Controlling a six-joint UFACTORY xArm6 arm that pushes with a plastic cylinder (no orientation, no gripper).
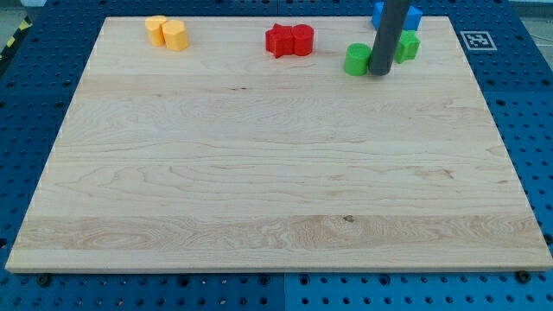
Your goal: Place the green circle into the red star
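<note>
The green circle (356, 60) lies near the view's top right on the wooden board (276, 190). My tip (380, 72) rests right against the circle's right side. The rod rises out of the view's top. Two red blocks sit touching, to the left of the circle. The left one (279, 40) looks like the red star. The right one (301, 39) is a cylinder. A gap lies between the circle and the red blocks.
A second green block (407, 46) sits just right of the rod. A blue block (411, 15) lies behind it at the top edge, partly hidden by the rod. Two yellow blocks (167, 32) sit together at the top left. A marker tag (477, 40) sits off the board's top right corner.
</note>
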